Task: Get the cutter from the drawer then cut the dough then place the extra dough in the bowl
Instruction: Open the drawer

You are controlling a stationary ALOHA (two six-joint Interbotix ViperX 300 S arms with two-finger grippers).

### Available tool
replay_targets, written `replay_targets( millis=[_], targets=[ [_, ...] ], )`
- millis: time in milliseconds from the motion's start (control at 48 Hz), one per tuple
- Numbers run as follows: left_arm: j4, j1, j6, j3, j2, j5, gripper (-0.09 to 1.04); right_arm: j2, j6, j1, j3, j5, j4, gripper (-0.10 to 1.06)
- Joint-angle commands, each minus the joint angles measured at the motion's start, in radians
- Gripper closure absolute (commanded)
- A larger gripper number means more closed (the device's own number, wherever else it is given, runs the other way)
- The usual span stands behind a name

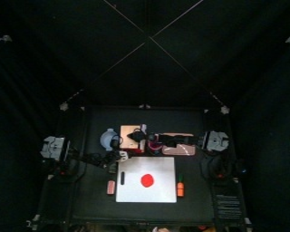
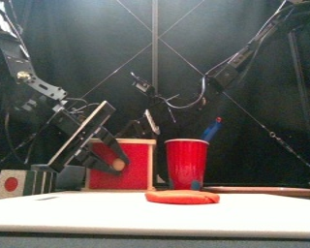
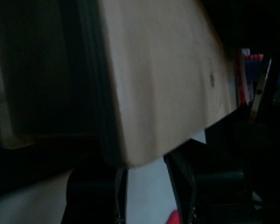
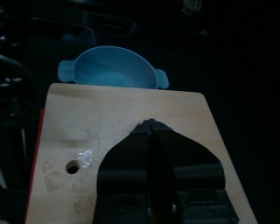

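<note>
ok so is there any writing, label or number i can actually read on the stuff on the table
None: no text can be read in any view.
The pale wooden box with a red drawer front, the round red cup, the flat red dough disc, the white cutting board and the blue-grey bowl show no print.

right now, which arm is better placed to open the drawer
Left, probably. Its gripper is low beside the box, jaws open, about level with the red drawer front. The right gripper is over the box top, jaws shut, so it looks better suited to steadying the box.
</note>
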Motion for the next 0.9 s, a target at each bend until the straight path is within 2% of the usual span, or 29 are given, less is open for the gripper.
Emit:
replay_targets(
  millis=[21, 896],
  targets=[
    [-0.015, -0.034, 0.002, -0.015, -0.012, 0.006, 0.33, -0.011, 0.002, -0.003, -0.02, 0.012, 0.002, 1.0],
    [-0.144, -0.206, 0.0, -0.066, -0.008, 0.034, 0.33, 0.005, 0.003, -0.005, -0.052, 0.069, 0.002, 1.0]
  ],
)
